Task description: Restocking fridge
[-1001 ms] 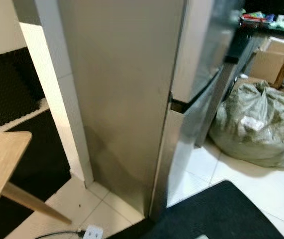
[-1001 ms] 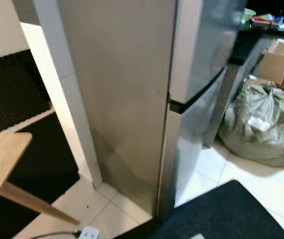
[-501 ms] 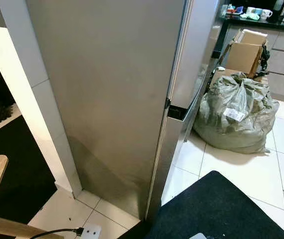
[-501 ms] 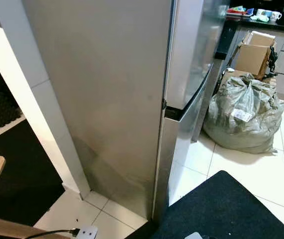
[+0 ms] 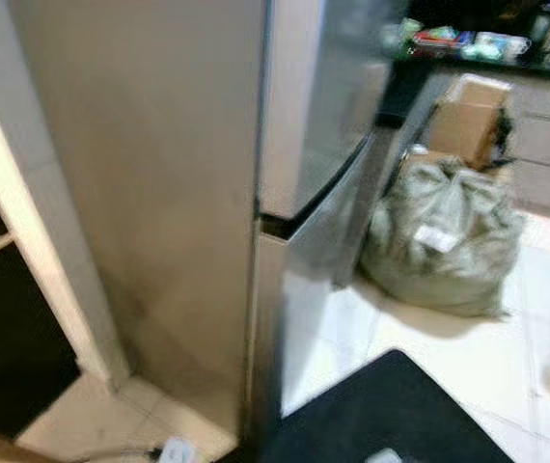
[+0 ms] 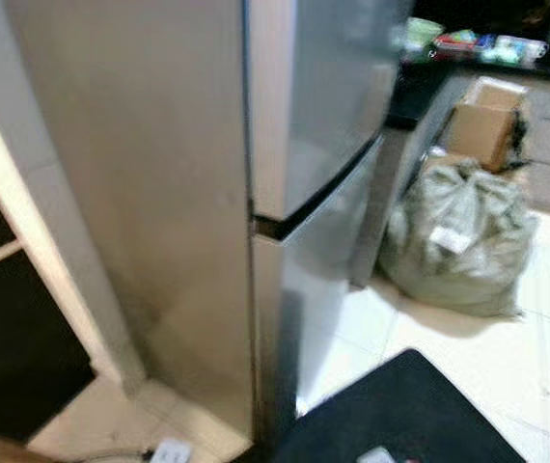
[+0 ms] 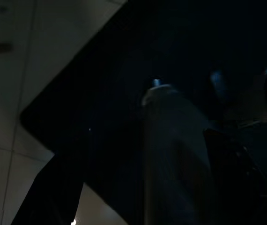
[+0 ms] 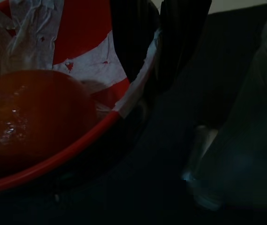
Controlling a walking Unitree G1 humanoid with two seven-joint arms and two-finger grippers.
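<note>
right wrist view: right claw [image 8: 158, 47] grips red bowl [image 8: 54, 159] rim.

Head views now blurred; camera has swung since 0.5 s ago. Fridge [image 5: 207, 193] corner edge sits further left in frame, more of its door face showing. Grey sack [image 5: 439, 241] and cardboard box [image 5: 473, 121] also shifted left. Wooden table corner gone from lower left.
</note>
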